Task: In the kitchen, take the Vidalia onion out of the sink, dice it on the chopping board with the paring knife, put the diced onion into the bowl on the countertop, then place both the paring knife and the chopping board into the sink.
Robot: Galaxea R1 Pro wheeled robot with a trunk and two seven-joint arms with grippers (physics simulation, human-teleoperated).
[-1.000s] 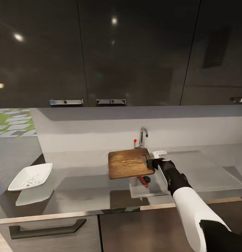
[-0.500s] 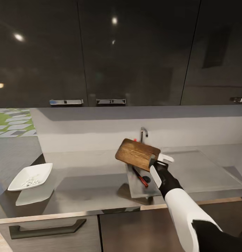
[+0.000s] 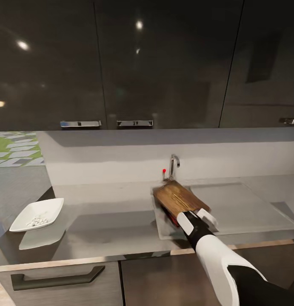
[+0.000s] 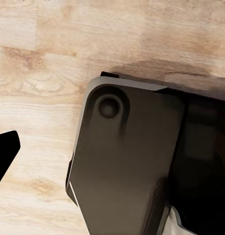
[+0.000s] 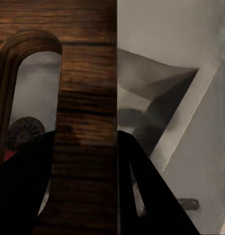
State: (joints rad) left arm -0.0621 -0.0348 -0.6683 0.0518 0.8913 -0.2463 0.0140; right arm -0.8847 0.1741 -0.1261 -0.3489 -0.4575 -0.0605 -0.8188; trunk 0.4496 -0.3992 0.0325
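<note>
Right gripper (image 3: 192,213) jaws clamp the chopping board (image 3: 179,198) by its near, slotted end, tilted over the sink (image 3: 161,227); stiff, probably light. Left jaws' state can't be told.

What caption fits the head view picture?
Right gripper lowers the tilted chopping board into the sink, over the paring knife.

Grey countertop (image 3: 100,219) bearing white bowl (image 3: 37,213)
</note>
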